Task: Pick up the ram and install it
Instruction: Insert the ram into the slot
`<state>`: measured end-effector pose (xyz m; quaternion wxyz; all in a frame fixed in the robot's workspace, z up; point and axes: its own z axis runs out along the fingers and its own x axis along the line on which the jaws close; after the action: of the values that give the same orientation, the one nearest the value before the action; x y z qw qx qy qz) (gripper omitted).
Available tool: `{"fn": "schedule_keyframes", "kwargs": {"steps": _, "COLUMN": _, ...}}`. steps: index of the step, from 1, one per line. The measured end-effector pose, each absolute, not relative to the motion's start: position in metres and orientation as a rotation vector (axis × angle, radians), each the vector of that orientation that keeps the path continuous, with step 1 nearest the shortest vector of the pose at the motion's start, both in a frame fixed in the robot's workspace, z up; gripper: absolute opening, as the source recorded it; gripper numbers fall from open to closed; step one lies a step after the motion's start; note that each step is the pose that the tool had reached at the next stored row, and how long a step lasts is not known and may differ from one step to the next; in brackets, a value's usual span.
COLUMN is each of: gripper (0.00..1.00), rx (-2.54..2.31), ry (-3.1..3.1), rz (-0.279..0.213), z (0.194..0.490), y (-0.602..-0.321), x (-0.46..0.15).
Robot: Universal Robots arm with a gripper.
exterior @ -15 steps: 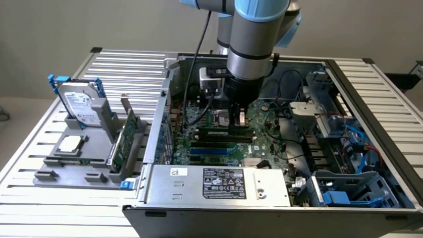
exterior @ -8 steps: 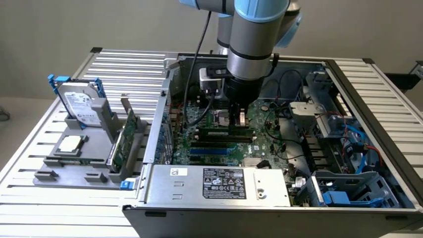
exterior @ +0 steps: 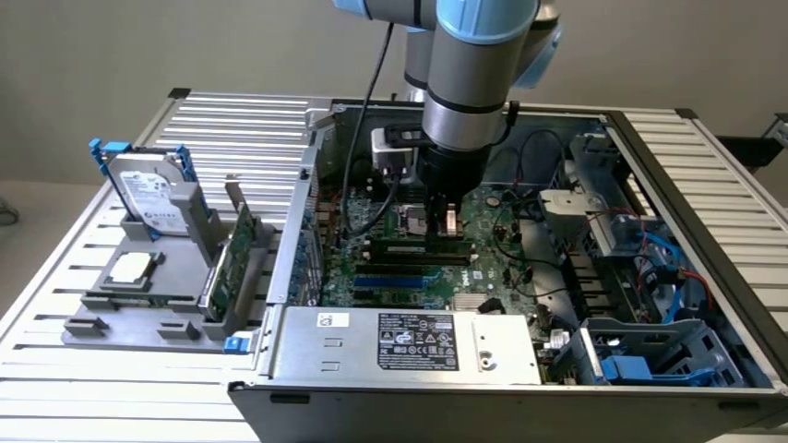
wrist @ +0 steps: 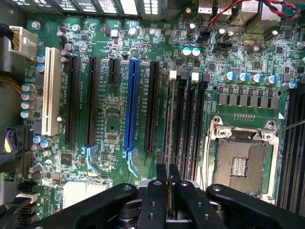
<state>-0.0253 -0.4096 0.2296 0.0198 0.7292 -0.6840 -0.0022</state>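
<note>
My gripper (exterior: 448,205) hangs inside the open computer case (exterior: 295,268), low over the green motherboard (exterior: 493,263). Its two black fingers (wrist: 156,191) are shut on the ram (wrist: 169,193), which shows edge-on as a thin strip between them. In the exterior view the ram (exterior: 451,221) sticks down below the fingertips, just above the board. In the wrist view my gripper (wrist: 169,175) stands over the long black memory slots (wrist: 183,119) with white latches (wrist: 172,74), beside the empty CPU socket (wrist: 240,164). Whether the ram touches a slot I cannot tell.
On the exterior view's left, a grey holder (exterior: 117,309) carries a hard drive (exterior: 154,196), a CPU chip (exterior: 129,269) and a green expansion card (exterior: 229,263). A power supply (exterior: 407,340) fills the case's near side. Drive bays and cables (exterior: 652,268) crowd the exterior view's right.
</note>
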Motion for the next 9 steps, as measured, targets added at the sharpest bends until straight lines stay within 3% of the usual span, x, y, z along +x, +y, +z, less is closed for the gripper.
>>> {"fn": "schedule_keyframes", "kwargs": {"steps": 9, "gripper": 0.13, "rx": 2.258, "ry": -2.131, "rz": -0.005, "z": 0.2295, "y": -0.4091, "x": -0.0255}}
